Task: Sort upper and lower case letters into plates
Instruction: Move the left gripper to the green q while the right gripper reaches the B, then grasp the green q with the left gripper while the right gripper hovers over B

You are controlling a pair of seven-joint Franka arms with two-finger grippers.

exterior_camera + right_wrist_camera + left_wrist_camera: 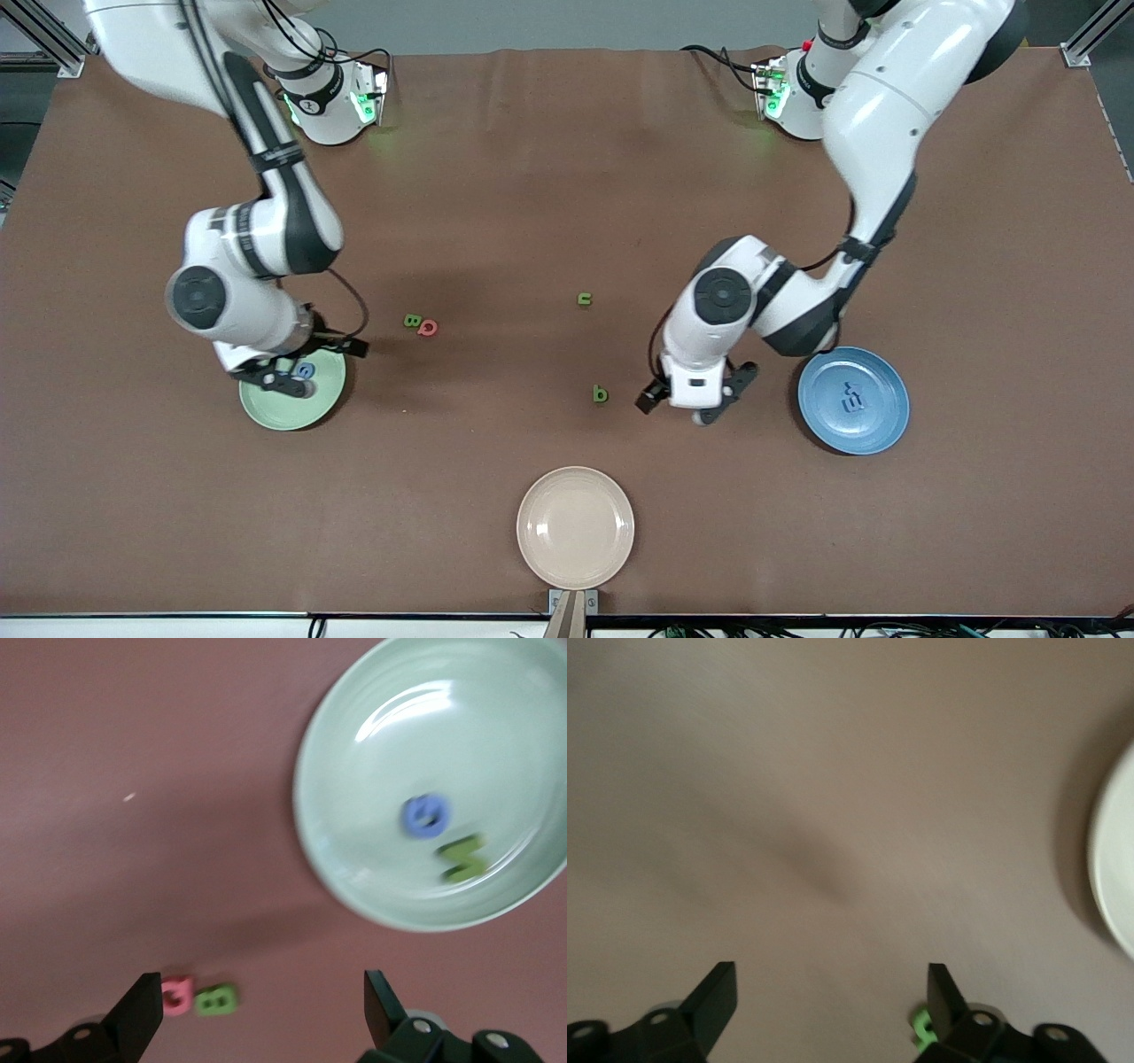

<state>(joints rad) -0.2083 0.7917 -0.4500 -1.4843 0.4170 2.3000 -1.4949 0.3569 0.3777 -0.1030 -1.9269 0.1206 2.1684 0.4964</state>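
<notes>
Blue G [426, 814] and green N [464, 858] lie in pale green plate [323, 399]; two blue letters [852, 398] in blue plate [886, 425]. Green B [412, 321] touches red Q [429, 328]; green n [585, 299], green b [601, 394] loose mid-table. Right gripper [252, 1010] over green plate, jaws spread, empty. Left gripper [831, 997] beside green b, jaws spread, empty.

Robotics lab: two white arms [266, 213] bolted at 12 o'clock edge of brown-covered table [532, 177], aluminium frame posts [44, 35] at corners, cables [709, 631] along 6 o'clock edge.
</notes>
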